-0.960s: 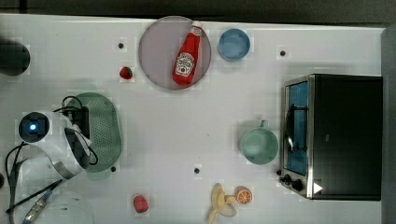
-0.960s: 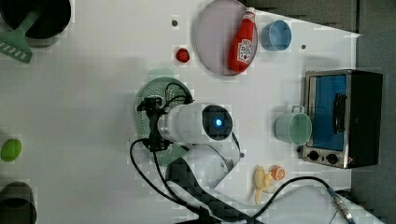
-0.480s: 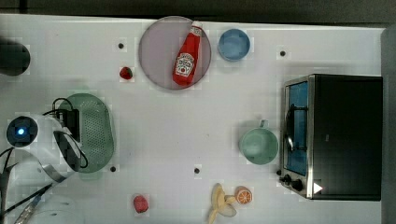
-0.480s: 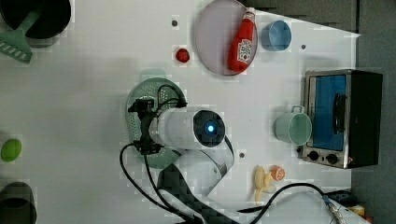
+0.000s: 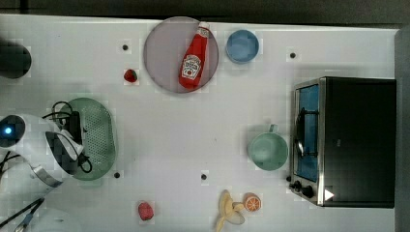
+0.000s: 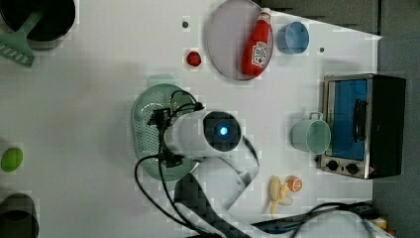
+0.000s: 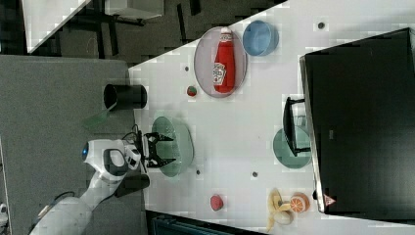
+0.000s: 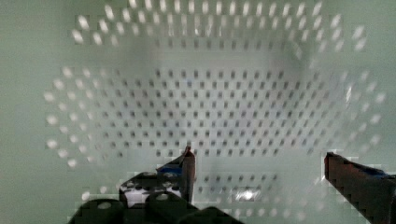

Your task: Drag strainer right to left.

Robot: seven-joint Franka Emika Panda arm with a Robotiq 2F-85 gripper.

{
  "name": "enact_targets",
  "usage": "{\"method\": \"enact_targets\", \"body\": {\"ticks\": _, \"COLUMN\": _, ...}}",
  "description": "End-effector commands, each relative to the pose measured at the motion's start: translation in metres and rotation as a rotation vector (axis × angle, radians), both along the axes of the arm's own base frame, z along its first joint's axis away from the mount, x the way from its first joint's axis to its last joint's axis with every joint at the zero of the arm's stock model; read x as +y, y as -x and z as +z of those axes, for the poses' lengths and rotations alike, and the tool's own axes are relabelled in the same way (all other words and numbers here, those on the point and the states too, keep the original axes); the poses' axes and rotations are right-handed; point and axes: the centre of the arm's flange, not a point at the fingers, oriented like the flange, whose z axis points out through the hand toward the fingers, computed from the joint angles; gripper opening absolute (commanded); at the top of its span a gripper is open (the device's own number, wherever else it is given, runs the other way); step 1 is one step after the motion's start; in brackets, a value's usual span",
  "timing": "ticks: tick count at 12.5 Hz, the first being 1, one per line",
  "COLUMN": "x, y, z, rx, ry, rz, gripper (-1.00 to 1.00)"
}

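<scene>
The pale green oblong plastic strainer with its finely perforated basin lies on the white table, near the top view's left edge, well apart from the black toaster oven on the far side. The robot's gripper hangs directly over the strainer's basin, at the side of it farther from the oven. In the right view the two dark fingers stand spread apart with the basin showing between them. In the wrist view the fingertips show wide apart against the perforated floor, holding nothing between them. Whether they touch the plastic cannot be told.

The white arm reaches in from the edge of the table beside the strainer, its wrist bent so the hand hangs low and nearly straight down over the basin, black cables looping off it.

Between the strainer and the oven stands a round green mug, just beside the oven door. A grey round plate carrying a red ketchup bottle lies further along the table, with a small blue bowl beside it on the oven's side and a small red strawberry on the strainer's side.
</scene>
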Motion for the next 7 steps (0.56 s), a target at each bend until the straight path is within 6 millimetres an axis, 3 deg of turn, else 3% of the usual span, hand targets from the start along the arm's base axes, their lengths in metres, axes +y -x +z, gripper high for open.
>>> {"method": "enact_targets", "body": {"ticks": 1, "x": -0.046, "y": -0.050, "z": 0.125, "rx": -0.100, "ry": -0.085, "rz": 0.215, "gripper": 1.00}}
{"method": "enact_targets", "body": {"ticks": 4, "x": -0.109, "y": -0.069, "z": 0.224, "rx": -0.139, "ry": -0.101, "rz": 0.335, "gripper": 1.00}}
{"method": "enact_targets", "body": {"ticks": 7, "x": -0.197, "y": -0.078, "z": 0.313, "rx": -0.179, "ry": -0.118, "rz": 0.368, "gripper": 1.00}}
